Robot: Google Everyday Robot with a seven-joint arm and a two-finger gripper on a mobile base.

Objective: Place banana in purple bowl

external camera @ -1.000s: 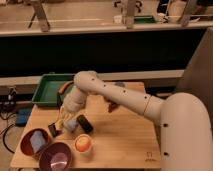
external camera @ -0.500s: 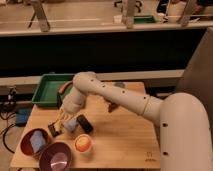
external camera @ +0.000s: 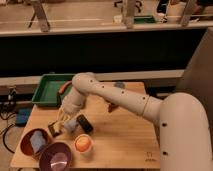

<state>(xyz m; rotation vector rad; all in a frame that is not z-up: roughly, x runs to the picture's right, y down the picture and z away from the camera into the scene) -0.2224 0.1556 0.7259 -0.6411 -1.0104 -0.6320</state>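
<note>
gripper (external camera: 59, 126) pressed together, low over the desk (external camera: 125, 135), near the purple bowl (external camera: 44, 151); pale banana (external camera: 64, 118) at its tips, hold on it unclear.

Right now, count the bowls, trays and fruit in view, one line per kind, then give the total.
Bowls: 2 (purple bowl, red-brown bowl)
Trays: 1 (green tray)
Fruit: 2 (banana held in the shut gripper above the table's left side, orange fruit)
Total: 5
</note>
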